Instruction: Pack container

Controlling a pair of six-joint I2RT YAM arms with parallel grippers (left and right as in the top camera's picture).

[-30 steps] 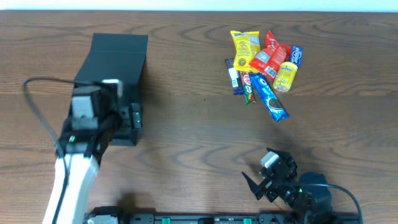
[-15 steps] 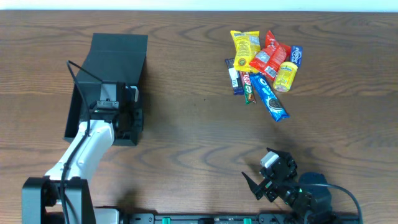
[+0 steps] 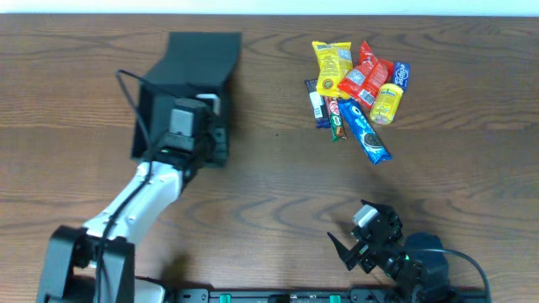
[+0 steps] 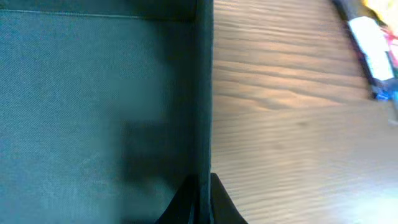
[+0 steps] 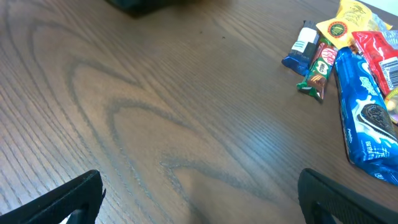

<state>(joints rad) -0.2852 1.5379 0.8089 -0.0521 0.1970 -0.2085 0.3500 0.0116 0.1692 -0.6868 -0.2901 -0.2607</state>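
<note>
The left fingers (image 4: 219, 208) are pinched tight on the container (image 3: 195, 63), gripping the side wall nearest the snack packets (image 3: 358, 93). The box sits lid-up on the tabletop's (image 3: 269, 185) far left half (well apart from the snacks). The right fingers (image 5: 62, 202) gape wide — holding nothing.

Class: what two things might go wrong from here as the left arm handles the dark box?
The left end effector pinches only one thin wall of the dark teal-black cardboard box, so it may slip or crease the card. Dragged rightward, the box could scatter the pile of colourful snack packets.
</note>
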